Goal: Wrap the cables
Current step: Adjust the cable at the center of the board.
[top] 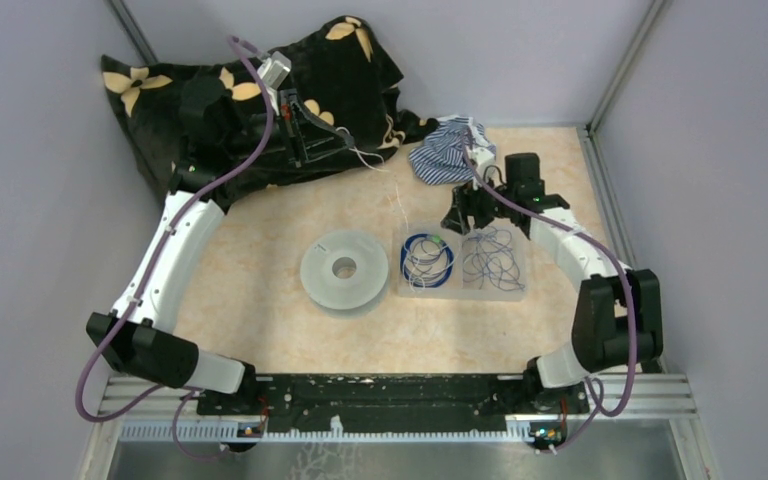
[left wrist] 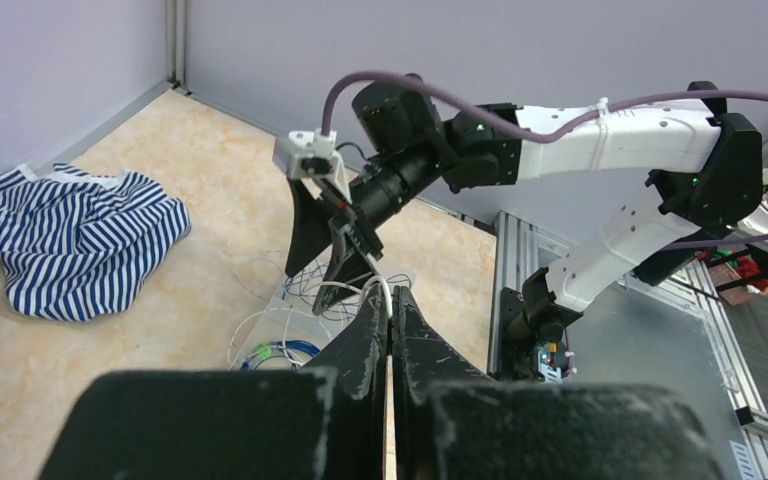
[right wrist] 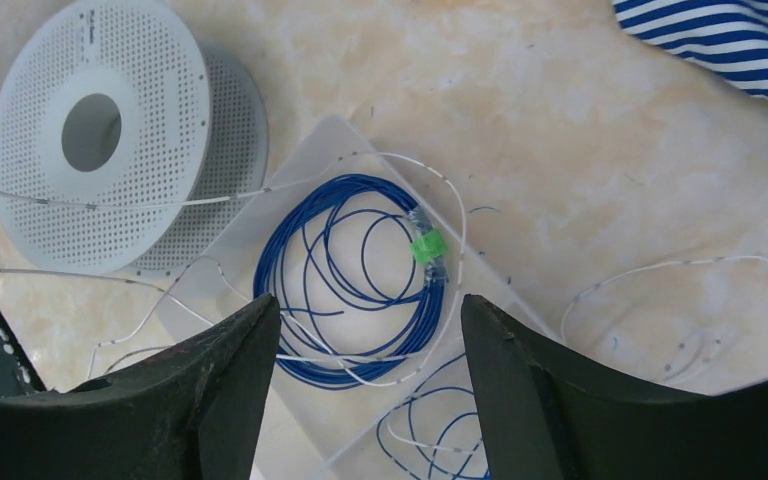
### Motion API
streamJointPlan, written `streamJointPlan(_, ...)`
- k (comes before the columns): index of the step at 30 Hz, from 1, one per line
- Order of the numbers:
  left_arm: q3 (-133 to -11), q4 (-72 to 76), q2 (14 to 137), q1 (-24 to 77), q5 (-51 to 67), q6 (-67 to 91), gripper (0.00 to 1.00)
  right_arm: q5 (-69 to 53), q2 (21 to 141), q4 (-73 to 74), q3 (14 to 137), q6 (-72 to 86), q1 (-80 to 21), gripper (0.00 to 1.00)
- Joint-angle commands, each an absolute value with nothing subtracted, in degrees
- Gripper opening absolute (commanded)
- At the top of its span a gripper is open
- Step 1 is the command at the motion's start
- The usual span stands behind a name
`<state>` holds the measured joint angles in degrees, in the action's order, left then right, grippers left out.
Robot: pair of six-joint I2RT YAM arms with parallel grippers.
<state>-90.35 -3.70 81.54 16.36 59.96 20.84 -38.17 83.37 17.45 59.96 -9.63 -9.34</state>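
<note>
The cables lie in a clear two-part tray point(top: 460, 291). A dark blue coil point(top: 428, 258) with a green bit point(right wrist: 428, 245) fills the left part, and a loose blue tangle point(top: 495, 262) the right. My right gripper point(top: 463, 222) hangs open and empty just above the tray; in its wrist view the gripper point(right wrist: 368, 305) frames the coil point(right wrist: 360, 280). My left gripper point(top: 332, 140) is far back over the black cloth. It is shut point(left wrist: 392, 293) on a thin white wire point(left wrist: 385, 287) that trails down toward the tray.
A pale round spool point(top: 345, 268) lies left of the tray. A black floral cloth point(top: 350, 60) covers the back left and a blue striped cloth point(top: 448, 150) lies behind the tray. Loose white wire point(right wrist: 660, 268) runs over the tabletop. Walls close in on three sides.
</note>
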Motion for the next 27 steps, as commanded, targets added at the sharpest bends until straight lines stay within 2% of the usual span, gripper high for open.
streamJointPlan(1, -91.7, -3.8, 80.9, 16.4, 60.0, 19.7, 0.00, -32.0, 85.6, 16.0, 61.2, -11.7, -13.6, 0.68)
streamJointPlan(21, -89.7, -4.0, 79.3, 16.4, 59.3, 17.5, 0.00, -33.0, 99.4, 21.7, 71.1, -21.0, -13.9, 0.62)
streamJointPlan(27, -89.5, -4.4, 78.9, 16.4, 59.2, 16.9, 0.00, -35.4, 101.9, 24.0, 73.4, -22.0, -12.5, 0.54)
